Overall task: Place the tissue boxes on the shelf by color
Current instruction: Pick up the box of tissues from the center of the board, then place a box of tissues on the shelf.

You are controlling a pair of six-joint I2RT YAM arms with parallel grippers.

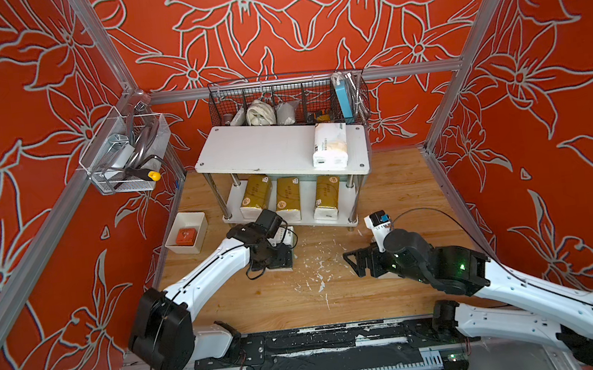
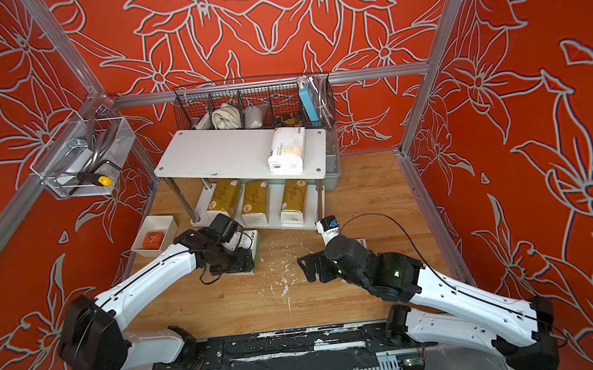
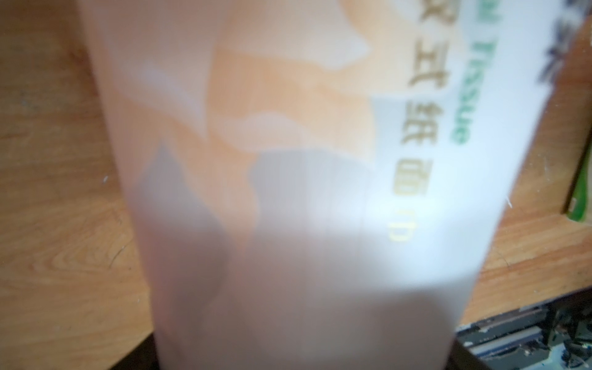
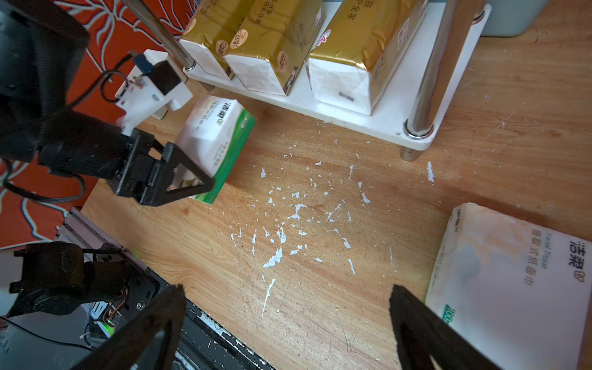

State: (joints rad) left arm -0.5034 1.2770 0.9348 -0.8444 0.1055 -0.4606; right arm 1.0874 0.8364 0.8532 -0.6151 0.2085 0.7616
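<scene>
Looking from the right wrist: left gripper (image 4: 189, 166) pinches white tissue box (image 4: 217, 134).

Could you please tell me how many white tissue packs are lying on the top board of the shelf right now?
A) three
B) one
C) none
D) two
B: only one white tissue pack lies on the top board of the shelf, while a second white pack is down on the table and a third white pack is held up in the left gripper.

Left claw (image 1: 276, 262) pinched low, right claw (image 4: 288, 307) spread wide.
</scene>
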